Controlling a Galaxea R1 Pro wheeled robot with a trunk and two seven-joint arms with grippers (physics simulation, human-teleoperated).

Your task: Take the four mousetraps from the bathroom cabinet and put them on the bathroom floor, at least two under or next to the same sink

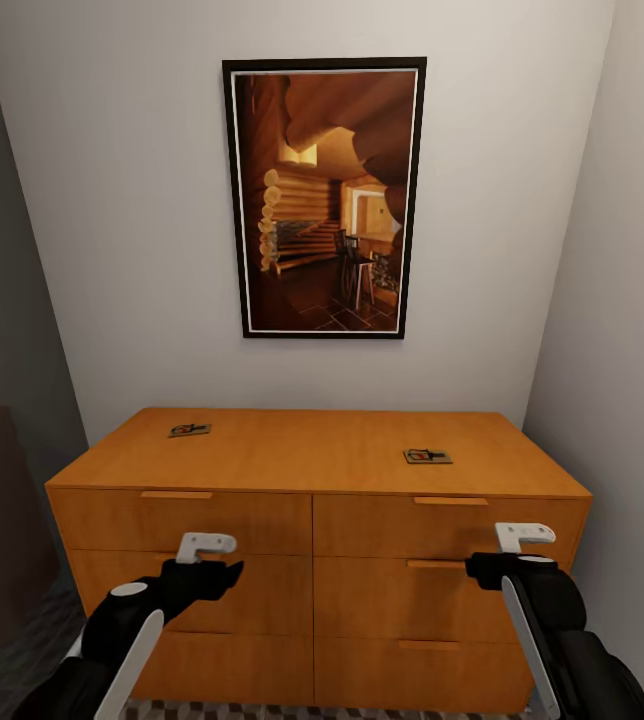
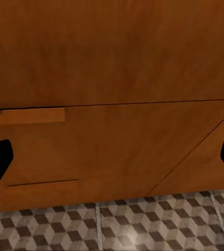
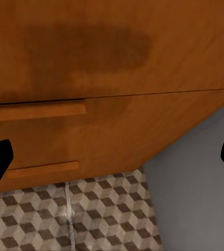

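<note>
Orange dresser [image 1: 317, 470] against white wall [image 1: 112, 250], two mousetraps [image 1: 190, 430] atop; both end effectors spread wide, empty.

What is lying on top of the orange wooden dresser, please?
Two mousetraps: one near the dresser's back left corner, another toward the right. The rest of the top is bare. The closed drawers hide whatever is inside.

Head camera stands back, facing the wall and angled down over the orange dresser [image 1: 322, 560]; both wrist cameras sit close to its drawer fronts, aimed low, sharing with each other the dresser's base and the cube-patterned floor [image 2: 143, 225].
</note>
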